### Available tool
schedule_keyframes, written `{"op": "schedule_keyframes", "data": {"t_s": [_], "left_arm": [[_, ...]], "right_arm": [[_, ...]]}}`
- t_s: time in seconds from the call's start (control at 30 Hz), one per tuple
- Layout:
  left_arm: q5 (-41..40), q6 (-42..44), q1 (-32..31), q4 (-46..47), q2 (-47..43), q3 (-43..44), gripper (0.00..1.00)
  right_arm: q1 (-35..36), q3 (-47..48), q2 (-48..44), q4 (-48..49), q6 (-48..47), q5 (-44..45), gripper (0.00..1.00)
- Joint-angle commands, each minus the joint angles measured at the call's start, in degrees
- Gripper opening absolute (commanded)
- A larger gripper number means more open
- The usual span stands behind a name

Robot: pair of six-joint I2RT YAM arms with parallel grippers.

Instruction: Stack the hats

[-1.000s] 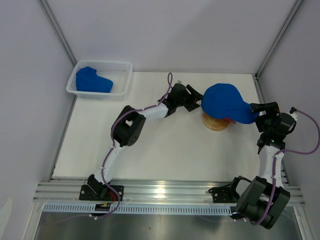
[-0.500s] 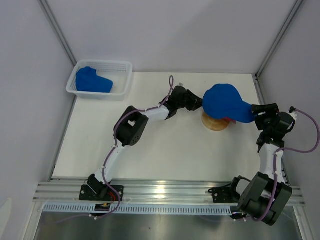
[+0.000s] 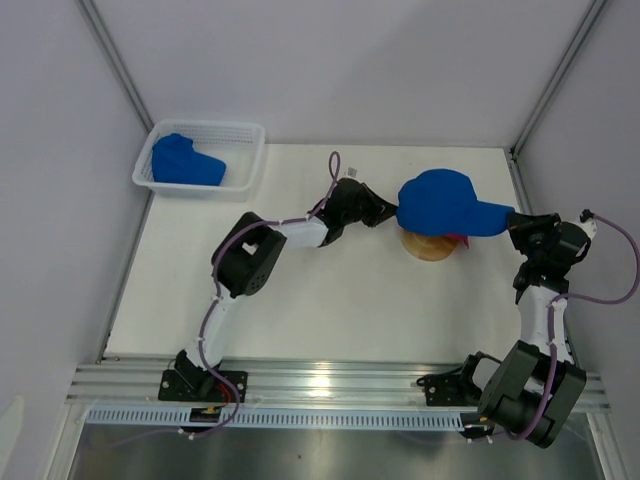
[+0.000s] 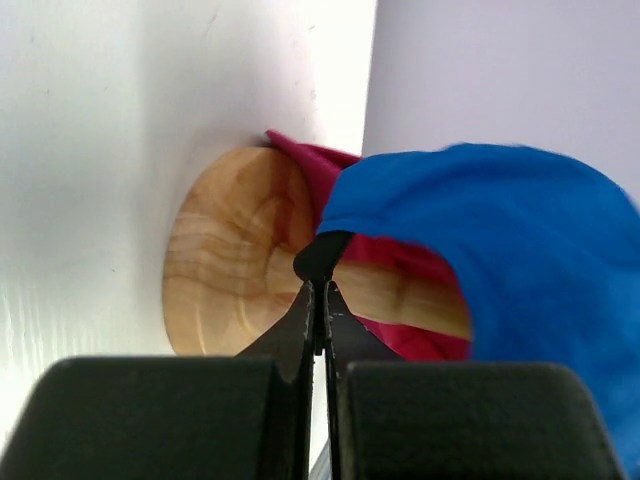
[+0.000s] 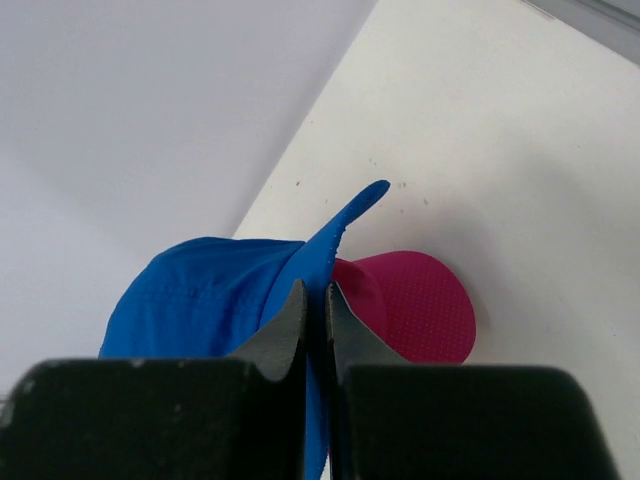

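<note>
**Item:** blue hat (image 3: 440,200).
**Location:** on top of the wooden stand (image 3: 428,250), near the far right edge of the counter (image 3: 330,300). Its crown sits over a pink hat (image 3: 458,238), whose brim shows beneath. Whether one pink hat or two lie under it cannot be told.

**Left hand** (image 4: 318,275): pressed together on the rear hem of the blue hat, with a fold of fabric pinched at the tips. A second ago it stood spread beside the crown.

**Right hand** (image 5: 315,292): pinching the blue brim edge-on. A second ago it too was spread, just off the brim tip.

**Change:** both hands have closed within the last second. The hat has slid slightly toward the counter's left, and its brim now points at the right edge.

**Reading:** the hat is held at both ends. Its rear hem is raised enough that wood and pink fabric show below it in the left wrist view. This is probably a seating or straightening step, drawing the blue crown squarely over the pink one. If the two hands pull unevenly, the pile could twist on the stand.

**Outstanding:** a second blue hat (image 3: 185,160) lies in the mesh basket (image 3: 245,150) at the far left corner and is not yet stacked.
</note>
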Motion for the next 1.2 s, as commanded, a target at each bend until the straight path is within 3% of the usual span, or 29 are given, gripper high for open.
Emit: {"op": "schedule_keyframes", "data": {"t_s": [0.0,0.5,0.77,1.0,1.17], "left_arm": [[-4.6,7.0,0.5,4.2,-9.9,-3.2,0.01],[-10.5,29.2,-0.1,-1.6,-23.2,0.0,0.01],[-10.9,31.1,-0.3,-3.5,-26.9,-1.7,0.01],[-8.9,31.3,-0.5,-5.0,-28.3,-3.6,0.01],[-10.3,30.7,-0.6,-4.1,-29.0,-10.6,0.01]], "right_arm": [[0.6,0.7,-0.2,0.2,-3.2,0.0,0.00],[-1.2,-1.4,4.0,10.9,-1.1,-1.8,0.00],[-1.7,-3.8,5.0,10.7,1.1,2.7,0.00],[-1.6,-5.3,9.3,17.0,-0.3,2.4,0.00],[-1.0,-5.3,12.2,18.5,-2.4,2.8,0.00]]}}
